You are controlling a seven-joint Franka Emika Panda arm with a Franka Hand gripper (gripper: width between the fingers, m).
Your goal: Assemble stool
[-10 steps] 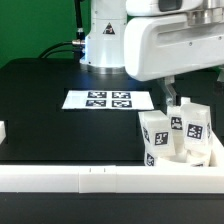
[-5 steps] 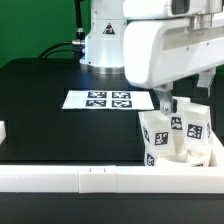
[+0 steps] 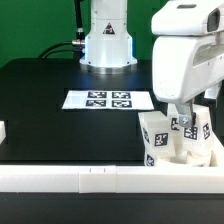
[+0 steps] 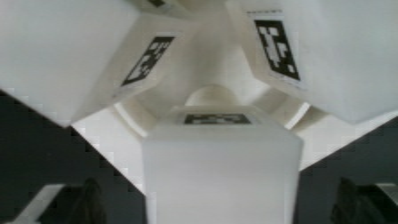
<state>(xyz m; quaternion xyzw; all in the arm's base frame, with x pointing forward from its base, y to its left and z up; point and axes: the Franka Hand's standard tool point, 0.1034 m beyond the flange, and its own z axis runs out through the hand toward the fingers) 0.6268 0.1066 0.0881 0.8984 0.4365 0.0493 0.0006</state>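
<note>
The arm's fingers (image 3: 182, 113) sit low among the tagged white stool legs (image 3: 157, 133) clustered at the desk's (image 3: 40, 85) corner, beside the border rail (image 3: 80, 179). The fingers are apart. The marker board (image 3: 110, 100) lies flat behind.

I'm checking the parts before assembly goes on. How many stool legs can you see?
3 legs are plain in the exterior view: one at the cluster's left, two to its right under the arm. More may be hidden behind the arm; the pale shapes below them are unclear.
</note>
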